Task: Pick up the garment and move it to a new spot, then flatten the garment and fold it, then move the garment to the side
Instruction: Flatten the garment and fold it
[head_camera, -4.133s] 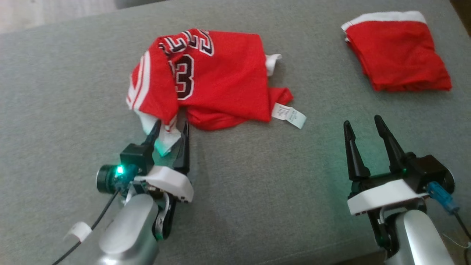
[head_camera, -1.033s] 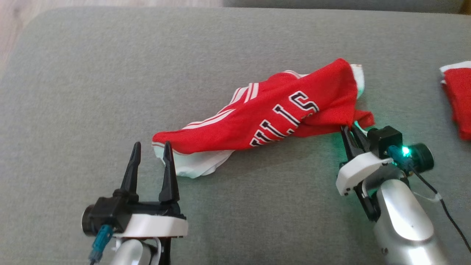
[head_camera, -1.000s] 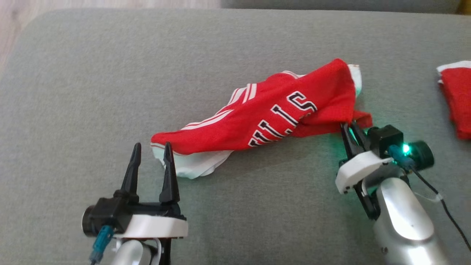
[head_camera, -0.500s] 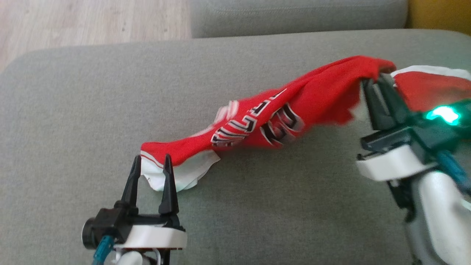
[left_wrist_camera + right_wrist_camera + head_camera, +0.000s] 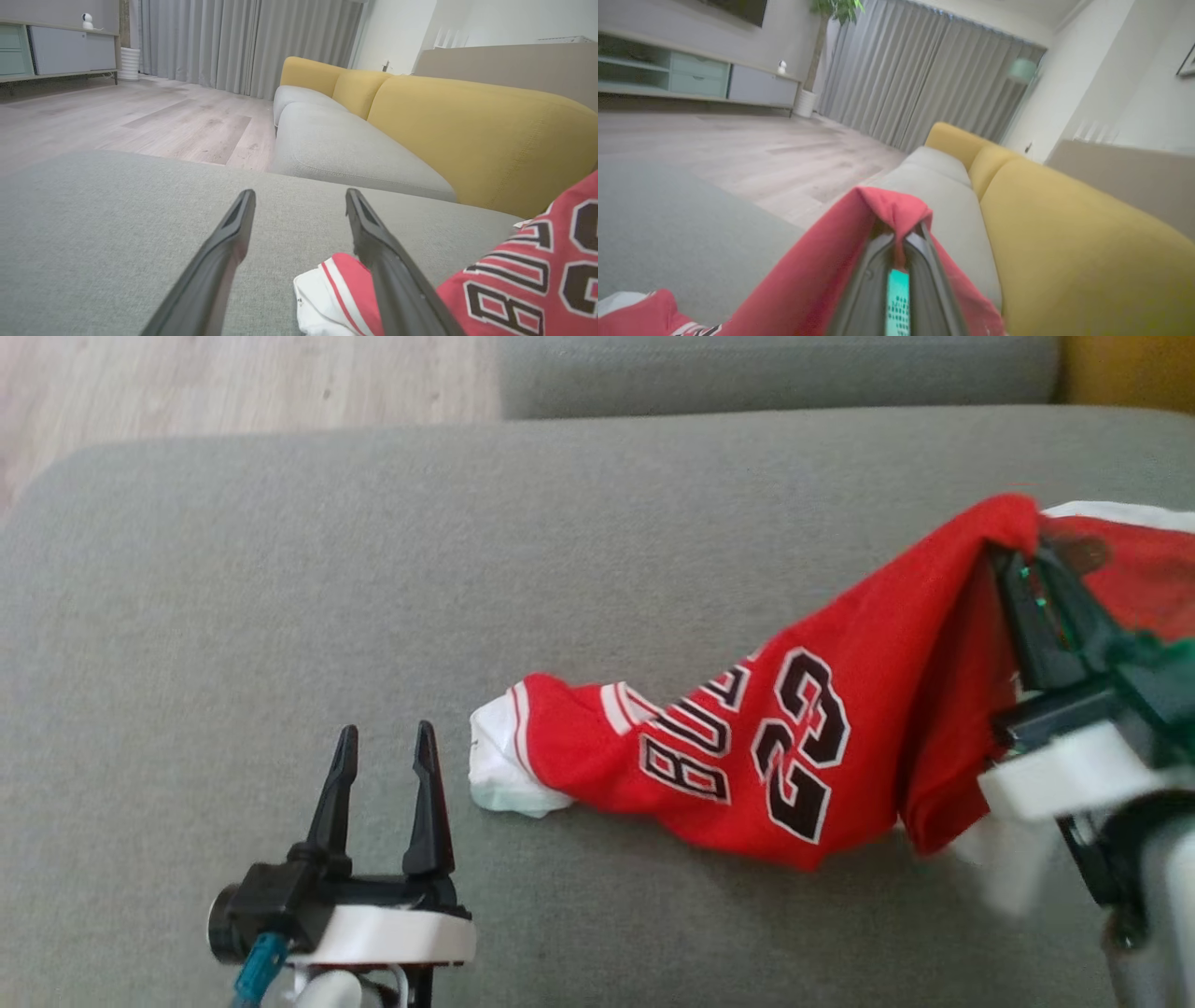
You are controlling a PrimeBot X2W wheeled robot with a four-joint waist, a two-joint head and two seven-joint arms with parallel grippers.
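Jersey [image 5: 747,747], limp red cloth, drapes from clamped right gripper [image 5: 1022,569]; left gripper [image 5: 386,733] gapes.

A wide grey cushion [image 5: 280,569] spreads in front, with pale wood floor [image 5: 140,116] beyond it. Across the gap runs a sofa [image 5: 467,130] with yellow backs and grey seats. Grey curtains [image 5: 224,42] hang along the far wall, with a low cabinet [image 5: 56,51] to their left (a small white camera [image 5: 87,20] sits on top) and a plant [image 5: 836,7] at its end. Another red cloth [image 5: 1158,569], white-edged, lies at the cushion's right.
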